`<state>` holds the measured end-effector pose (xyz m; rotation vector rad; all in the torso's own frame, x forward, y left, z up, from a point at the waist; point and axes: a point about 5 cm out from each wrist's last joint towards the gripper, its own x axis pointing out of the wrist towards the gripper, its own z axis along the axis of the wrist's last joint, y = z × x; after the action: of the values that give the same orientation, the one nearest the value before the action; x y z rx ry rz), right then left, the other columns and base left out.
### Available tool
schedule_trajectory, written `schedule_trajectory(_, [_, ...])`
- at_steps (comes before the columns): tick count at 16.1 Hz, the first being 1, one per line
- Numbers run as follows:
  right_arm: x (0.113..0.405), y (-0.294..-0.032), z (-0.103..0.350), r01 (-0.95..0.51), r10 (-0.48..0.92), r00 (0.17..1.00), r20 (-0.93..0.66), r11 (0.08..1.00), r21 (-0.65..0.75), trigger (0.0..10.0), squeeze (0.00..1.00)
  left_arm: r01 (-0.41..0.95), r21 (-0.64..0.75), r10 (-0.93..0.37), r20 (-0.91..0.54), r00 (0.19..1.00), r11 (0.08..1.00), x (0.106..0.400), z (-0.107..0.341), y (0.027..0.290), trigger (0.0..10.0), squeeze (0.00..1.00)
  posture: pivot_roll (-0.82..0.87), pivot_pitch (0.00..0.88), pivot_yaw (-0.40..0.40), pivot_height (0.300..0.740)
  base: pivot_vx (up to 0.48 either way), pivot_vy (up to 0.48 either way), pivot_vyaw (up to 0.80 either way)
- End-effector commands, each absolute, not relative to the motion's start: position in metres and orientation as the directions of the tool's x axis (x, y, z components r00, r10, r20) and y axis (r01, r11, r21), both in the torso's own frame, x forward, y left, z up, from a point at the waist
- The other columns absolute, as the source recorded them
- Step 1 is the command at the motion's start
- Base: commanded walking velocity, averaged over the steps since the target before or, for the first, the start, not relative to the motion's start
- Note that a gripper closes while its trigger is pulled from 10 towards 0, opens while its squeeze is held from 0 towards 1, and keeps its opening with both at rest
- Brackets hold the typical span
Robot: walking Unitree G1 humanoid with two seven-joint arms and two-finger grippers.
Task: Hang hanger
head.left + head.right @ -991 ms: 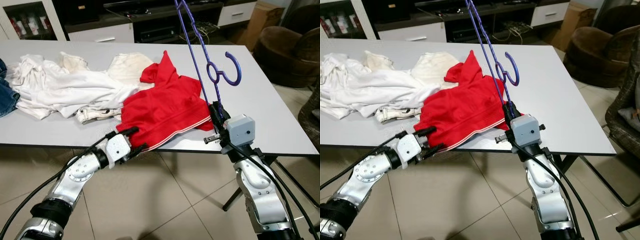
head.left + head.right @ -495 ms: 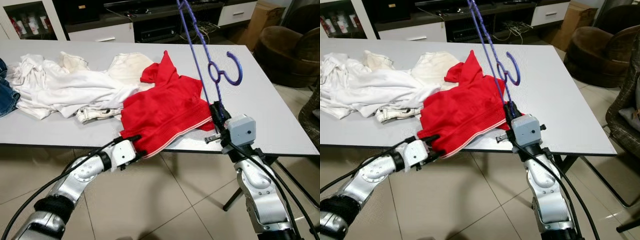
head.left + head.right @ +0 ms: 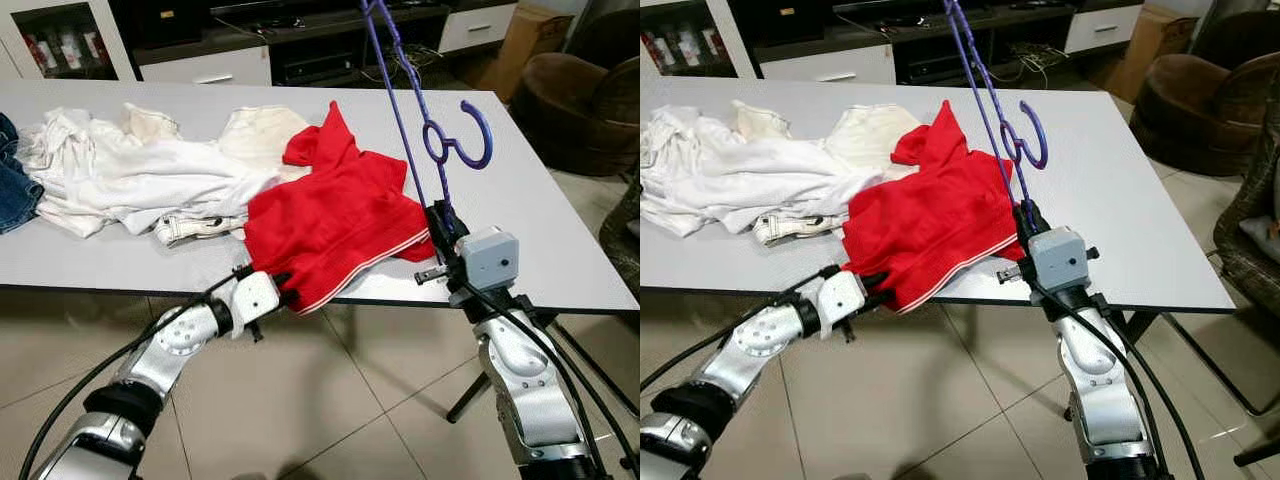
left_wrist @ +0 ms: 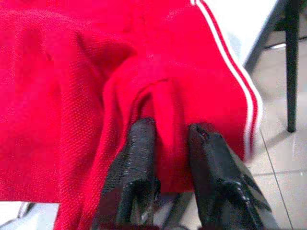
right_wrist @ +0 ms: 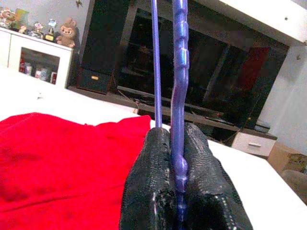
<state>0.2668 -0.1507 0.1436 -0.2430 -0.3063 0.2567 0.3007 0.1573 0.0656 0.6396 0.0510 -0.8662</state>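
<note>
A red shirt lies on the white table, its striped hem hanging over the front edge. My left gripper is at that hem below the table edge. In the left wrist view its fingers pinch a fold of the red fabric. My right gripper stands at the shirt's right side, shut on the lower bar of a purple hanger. The hanger rises steeply from it, its hook pointing right. In the right wrist view the purple bar sits clamped between the pads.
A heap of white clothes covers the table's left half, with jeans at the far left edge. A brown armchair stands to the right, and a low TV cabinet behind the table. Tiled floor lies below.
My left gripper has moved slightly down at the red shirt's hem and closed on a fold of it. The right gripper and hanger have shifted slightly to the right.
</note>
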Motion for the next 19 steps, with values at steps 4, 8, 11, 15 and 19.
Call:
schedule_trajectory(4, [0.272,-0.164,0.149,-0.225,0.302,0.918,0.256,0.931,-0.288,10.0,0.0,0.676,0.476,-0.691,-0.179,0.701,0.563,0.318,0.091,0.161,0.0,0.0,0.05,0.0,0.014,0.74,0.0,0.0,0.0])
schedule_trajectory(8, [0.27,-0.187,0.168,-0.327,0.426,0.872,0.243,0.875,-0.358,10.0,0.0,0.726,0.349,-0.759,-0.058,0.648,0.593,0.332,0.123,0.16,0.0,0.0,0.04,0.0,0.021,0.74,0.0,0.0,0.0])
schedule_trajectory(11, [0.254,-0.196,0.176,-0.466,0.573,0.802,0.169,0.777,-0.424,10.0,0.0,0.752,0.302,-0.781,-0.034,0.623,0.586,0.338,0.134,0.16,0.0,0.0,0.03,0.0,0.028,0.74,0.0,0.0,0.0])
schedule_trajectory(15, [0.226,-0.208,0.18,-0.635,0.731,0.683,-0.017,0.582,-0.508,10.0,0.0,0.776,0.254,-0.798,-0.026,0.602,0.578,0.347,0.145,0.162,0.0,0.0,0.01,0.0,0.037,0.74,0.0,0.0,0.0])
schedule_trajectory(19, [0.212,-0.237,0.178,-0.651,0.705,0.679,-0.203,0.45,-0.611,10.0,0.0,0.77,0.251,-0.784,-0.06,0.618,0.587,0.355,0.151,0.173,0.0,0.0,-0.01,0.003,0.046,0.74,0.0,0.0,0.0])
